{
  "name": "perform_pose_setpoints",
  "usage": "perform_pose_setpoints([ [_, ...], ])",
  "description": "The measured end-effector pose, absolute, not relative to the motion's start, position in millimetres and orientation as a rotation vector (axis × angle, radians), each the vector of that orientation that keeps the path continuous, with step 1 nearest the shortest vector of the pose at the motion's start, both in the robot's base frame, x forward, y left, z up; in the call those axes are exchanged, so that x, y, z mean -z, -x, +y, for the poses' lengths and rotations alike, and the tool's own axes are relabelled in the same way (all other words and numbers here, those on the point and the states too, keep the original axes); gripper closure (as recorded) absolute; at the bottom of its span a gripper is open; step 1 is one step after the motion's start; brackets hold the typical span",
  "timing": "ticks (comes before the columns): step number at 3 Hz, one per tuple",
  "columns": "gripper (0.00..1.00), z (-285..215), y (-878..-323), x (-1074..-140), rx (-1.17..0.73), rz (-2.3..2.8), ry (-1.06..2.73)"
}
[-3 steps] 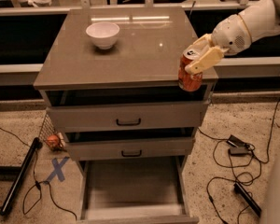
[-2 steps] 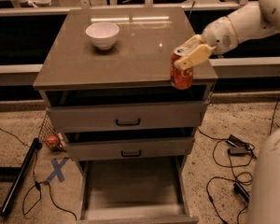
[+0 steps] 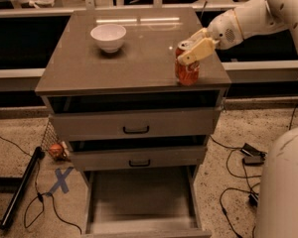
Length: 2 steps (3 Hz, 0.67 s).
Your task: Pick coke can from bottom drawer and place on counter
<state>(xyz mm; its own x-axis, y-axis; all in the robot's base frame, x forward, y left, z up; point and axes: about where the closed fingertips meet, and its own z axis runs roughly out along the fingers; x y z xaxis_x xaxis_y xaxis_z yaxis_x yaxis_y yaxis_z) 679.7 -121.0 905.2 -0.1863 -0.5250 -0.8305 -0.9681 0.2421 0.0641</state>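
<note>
The red coke can (image 3: 186,69) stands upright over the front right part of the counter (image 3: 124,66), near its front edge; I cannot tell whether its base touches the surface. My gripper (image 3: 194,47) comes in from the upper right on a white arm and is shut on the can's upper part, with a cream finger (image 3: 198,49) lying across its top. The bottom drawer (image 3: 141,202) is pulled out below and its flat grey floor is bare.
A white bowl (image 3: 108,36) sits on the back left of the counter. The two upper drawers (image 3: 135,125) are slightly ajar. Cables (image 3: 241,170) lie on the floor at right, a black pole (image 3: 20,190) and blue tape cross (image 3: 61,180) at left.
My gripper has carried the coke can leftward and inward, from beside the counter's right front corner to over the counter's front right area.
</note>
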Motion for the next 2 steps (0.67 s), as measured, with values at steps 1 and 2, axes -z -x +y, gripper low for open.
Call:
perform_pose_setpoints([
  [1,1.00,-126.5,-685.7,-934.1,-0.732,1.793,1.354],
  [2,1.00,-136.1,-692.2,-942.4,-0.689,1.812,1.316],
])
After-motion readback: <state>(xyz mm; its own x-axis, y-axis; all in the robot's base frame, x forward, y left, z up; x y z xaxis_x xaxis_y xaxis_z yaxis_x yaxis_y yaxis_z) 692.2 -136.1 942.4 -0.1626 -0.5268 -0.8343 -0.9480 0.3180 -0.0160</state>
